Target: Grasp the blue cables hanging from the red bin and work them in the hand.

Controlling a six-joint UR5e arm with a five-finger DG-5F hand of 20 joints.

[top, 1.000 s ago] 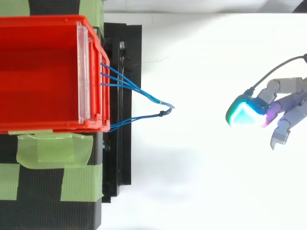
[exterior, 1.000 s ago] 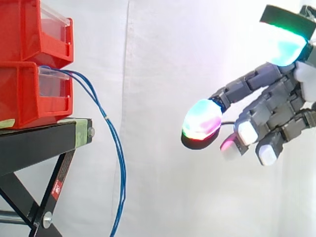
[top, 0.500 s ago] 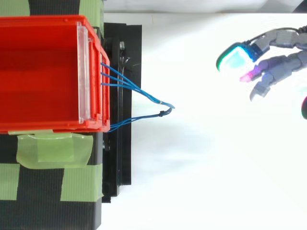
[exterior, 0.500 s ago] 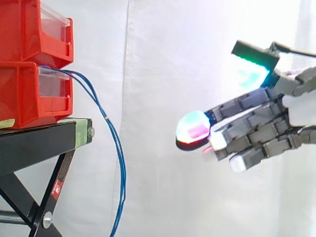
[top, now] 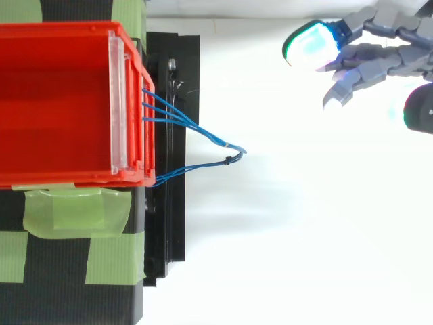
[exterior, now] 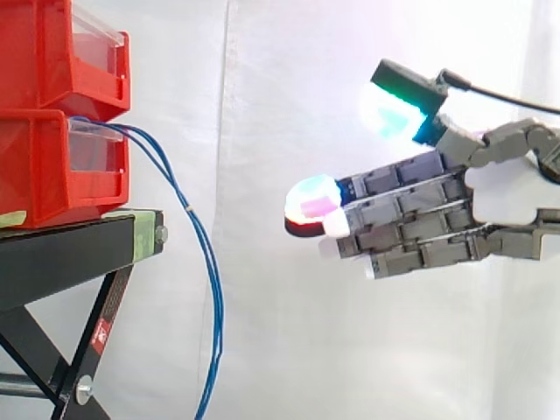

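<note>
A: What are we seeing at the far left?

B: We are looking at an upper red bin sitting on a lower red bin. Both are resting on a black stand. From above, green tape is showing on the stand's top, at 6 o'clock of the bins.

A: Are we reading any writing?

B: We are spotting a small red label on the stand's slanted leg. Its print is too small for us to make out.

A: Where are we finding the task's thing?

B: We are finding the blue cables coming out of the lower bin's open front, on its 3 o'clock side. They are arching outward, then hanging toward 6 o'clock past the stand's edge and running off the bottom of the side view. From above, we are seeing the strands drawing together at 3 o'clock of the bin, where a dark tie is sitting on them.

A: And farther right?

B: We are passing the white curtain and reaching the hand. It is hovering at 3 o'clock of the cables in the side view, and at about 2 o'clock of the tie from above, well apart from them. Its fingers are lying nearly straight and close together, pointing toward 9 o'clock. The thumb is standing apart above them, and nothing is lying between. The foremost finger pad is glowing cyan, magenta and red.
</note>
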